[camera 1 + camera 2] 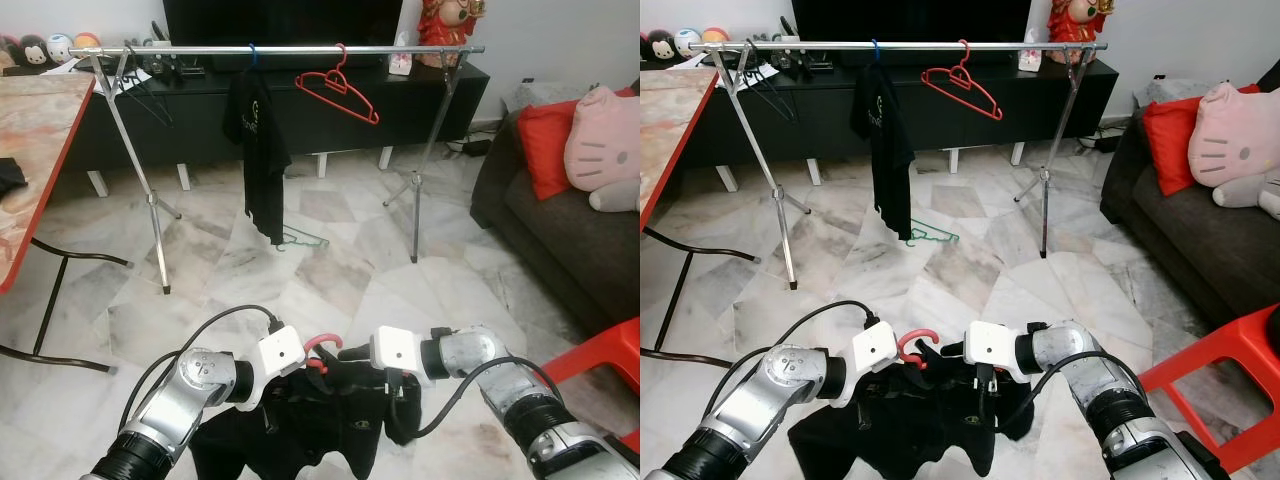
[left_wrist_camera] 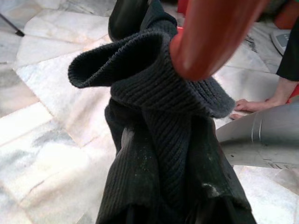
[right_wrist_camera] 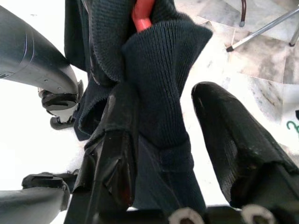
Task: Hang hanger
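Observation:
A red hanger's hook [image 1: 320, 345] sticks up out of a black knit garment [image 1: 320, 420] held low in front of me, above the floor. My left gripper [image 1: 303, 367] is at the hook's base, shut on the garment's ribbed collar with its fingers buried in the cloth. In the left wrist view the hook [image 2: 210, 37] and the bunched collar [image 2: 159, 88] are very close. My right gripper [image 3: 173, 140] is open, its fingers [image 3: 233, 135] on either side of the collar [image 3: 159, 79]. Farther ahead stands the silver clothes rail [image 1: 290, 49].
On the rail hang a black shirt [image 1: 257, 150], an empty red hanger [image 1: 340, 88] and dark hangers [image 1: 140, 85]. A green hanger [image 1: 300, 240] lies on the floor. A red-edged table [image 1: 40, 150] is left; a sofa [image 1: 560, 230] and red chair [image 1: 600, 360] are right.

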`<state>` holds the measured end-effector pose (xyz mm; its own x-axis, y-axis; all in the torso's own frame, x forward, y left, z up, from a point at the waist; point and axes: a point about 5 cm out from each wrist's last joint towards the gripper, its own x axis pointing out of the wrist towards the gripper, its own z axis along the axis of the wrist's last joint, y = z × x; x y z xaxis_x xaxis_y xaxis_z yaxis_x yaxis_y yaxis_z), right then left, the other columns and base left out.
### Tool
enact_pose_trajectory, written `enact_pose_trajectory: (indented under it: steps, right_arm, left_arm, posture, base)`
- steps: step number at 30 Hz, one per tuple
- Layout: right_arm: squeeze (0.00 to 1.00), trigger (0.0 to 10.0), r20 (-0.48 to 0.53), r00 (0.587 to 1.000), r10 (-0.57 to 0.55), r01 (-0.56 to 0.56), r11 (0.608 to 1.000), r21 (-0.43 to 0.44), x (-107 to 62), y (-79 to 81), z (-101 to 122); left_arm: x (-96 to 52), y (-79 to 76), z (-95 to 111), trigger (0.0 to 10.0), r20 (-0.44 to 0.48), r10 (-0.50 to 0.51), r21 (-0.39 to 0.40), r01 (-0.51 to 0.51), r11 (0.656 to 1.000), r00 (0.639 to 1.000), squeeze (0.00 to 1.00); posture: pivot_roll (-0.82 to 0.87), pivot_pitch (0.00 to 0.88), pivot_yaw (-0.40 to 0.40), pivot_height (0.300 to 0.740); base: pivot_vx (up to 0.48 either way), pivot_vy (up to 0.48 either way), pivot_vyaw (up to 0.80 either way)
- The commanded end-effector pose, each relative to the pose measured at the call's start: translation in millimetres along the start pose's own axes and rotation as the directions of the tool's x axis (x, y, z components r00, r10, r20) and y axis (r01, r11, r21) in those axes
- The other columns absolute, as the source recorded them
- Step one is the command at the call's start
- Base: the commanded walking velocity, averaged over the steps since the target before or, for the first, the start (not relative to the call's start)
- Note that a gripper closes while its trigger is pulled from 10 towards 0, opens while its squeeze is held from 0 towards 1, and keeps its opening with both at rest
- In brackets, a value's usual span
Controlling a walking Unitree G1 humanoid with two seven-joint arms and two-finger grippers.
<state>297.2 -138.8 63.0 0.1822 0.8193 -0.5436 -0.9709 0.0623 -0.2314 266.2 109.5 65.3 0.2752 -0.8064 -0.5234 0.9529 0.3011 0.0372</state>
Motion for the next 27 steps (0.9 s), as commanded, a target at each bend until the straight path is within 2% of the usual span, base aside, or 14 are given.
enact_pose_trajectory:
  steps: [1, 11, 12, 14, 15, 17, 18, 19, 20, 21, 22, 24, 26, 27]
  right_arm:
    - [1.0, 10.0, 0.008, 1.0, -0.026, 0.026, 0.999, -0.024, -7.5, -8.7, 5]
    - [1.0, 10.0, 0.009, 0.988, -0.152, 0.152, 0.988, -0.023, -23.6, -19.8, 6]
    - [1.0, 10.0, 0.014, 0.983, -0.184, 0.184, 0.983, -0.016, -27.0, -21.2, 6]
    - [1.0, 10.0, 0.047, 0.94, -0.337, 0.335, 0.941, 0.043, -41.2, -28.6, 7]
    - [1.0, 10.0, 0.047, 0.94, -0.337, 0.335, 0.941, 0.043, -41.2, -28.6, 7]
    - [0.98, 10.0, 0.035, 0.851, -0.524, 0.516, 0.846, 0.131, -57.2, -37.5, 0]
    - [0.57, 10.0, 0.012, 0.787, -0.617, 0.607, 0.777, 0.168, -66.0, -40.9, -7]
    - [0.57, 10.0, 0.012, 0.787, -0.617, 0.607, 0.777, 0.168, -66.0, -40.9, -7]
    - [0.57, 10.0, 0.0, 0.764, -0.645, 0.635, 0.752, 0.178, -68.7, -41.9, -9]
    - [0.0, 10.0, -0.054, 0.695, -0.717, 0.709, 0.671, 0.219, -77.5, -43.9, -19]
    - [0.0, 10.0, -0.119, 0.621, -0.775, 0.773, 0.58, 0.258, -86.6, -44.4, -30]
    - [0.0, 10.0, -0.256, 0.458, -0.851, 0.868, 0.366, 0.335, -106.7, -39.9, -53]
    - [0.0, 10.0, -0.337, 0.355, -0.872, 0.9, 0.221, 0.375, -118.8, -32.9, -67]
    - [0.0, 10.0, -0.36, 0.326, -0.874, 0.906, 0.18, 0.382, -121.5, -30.6, -70]
  left_arm:
    - [-1.8, 2.9, -1, 0.0, 0.005, 0.029, 0.002, -0.029, 1.0, 1.0, 0.0]
    - [-6.7, 15.7, -9, 0.0, -0.022, 0.199, 0.004, -0.199, 0.98, 0.98, 0.0]
    - [-8.0, 19.1, -10, 0.0, -0.026, 0.243, 0.005, -0.243, 0.97, 0.97, 0.0]
    - [-11.3, 26.6, -12, 0.0, -0.025, 0.356, 0.004, -0.356, 0.935, 0.934, 0.0]
    - [-11.3, 26.6, -12, 0.0, -0.025, 0.356, 0.004, -0.356, 0.935, 0.934, 0.0]
    - [-11.2, 31.3, -12, 0.0, -0.025, 0.436, -0.018, -0.436, 0.9, 0.9, 0.0]
    - [-10.4, 32.6, -12, 1.4, -0.021, 0.465, -0.025, -0.465, 0.885, 0.885, 0.0]
    - [-10.4, 32.6, -12, 1.4, -0.021, 0.465, -0.025, -0.465, 0.885, 0.885, 0.0]
    - [-10.1, 33.1, -12, 1.4, -0.02, 0.474, -0.029, -0.474, 0.88, 0.88, 0.0]
    - [-8.3, 33.0, -11, 10.0, -0.019, 0.484, -0.027, -0.484, 0.875, 0.875, 0.0]
    - [-6.4, 32.5, -11, 10.0, -0.017, 0.489, -0.027, -0.489, 0.872, 0.872, 0.0]
    - [-2.7, 32.9, -9, 10.0, -0.008, 0.517, -0.037, -0.517, 0.855, 0.856, 0.0]
    - [-1.3, 34.7, -9, 10.0, -0.008, 0.552, -0.055, -0.552, 0.832, 0.834, 0.0]
    - [-1.2, 35.3, -9, 10.0, -0.009, 0.564, -0.06, -0.563, 0.824, 0.826, 0.0]
  posture:
    - [-0.05, 0.0, -0.116, 0.74]
    - [-0.06, 0.0, -0.098, 0.74]
    - [-0.06, 0.0, -0.092, 0.74]
    - [-0.07, 0.0, -0.08, 0.74]
    - [-0.07, 0.0, -0.08, 0.74]
    - [-0.08, 0.0, -0.07, 0.74]
    - [-0.08, 0.0, -0.067, 0.74]
    - [-0.08, 0.0, -0.067, 0.74]
    - [-0.08, 0.0, -0.067, 0.74]
    - [-0.08, 0.0, -0.063, 0.74]
    - [-0.09, 0.0, -0.058, 0.74]
    - [-0.09, 0.0, -0.048, 0.74]
    - [-0.1, 0.0, -0.034, 0.74]
    - [-0.1, 0.0, -0.031, 0.74]
  base:
    - [0.0, 0.0, 0.0]
    - [0.0, 0.0, 0.0]
    - [0.0, 0.0, 0.0]
    - [0.0, 0.0, 0.0]
    - [0.0, 0.0, 0.0]
    - [0.0, 0.0, 0.0]
    - [0.0, 0.0, 0.0]
    - [0.0, 0.0, 0.0]
    - [0.0, 0.0, 0.0]
    - [0.0, 0.0, 0.0]
    - [0.0, 0.0, 0.0]
    - [0.0, 0.0, 0.0]
    - [0.0, 0.0, 0.0]
    - [0.0, 0.0, 0.0]
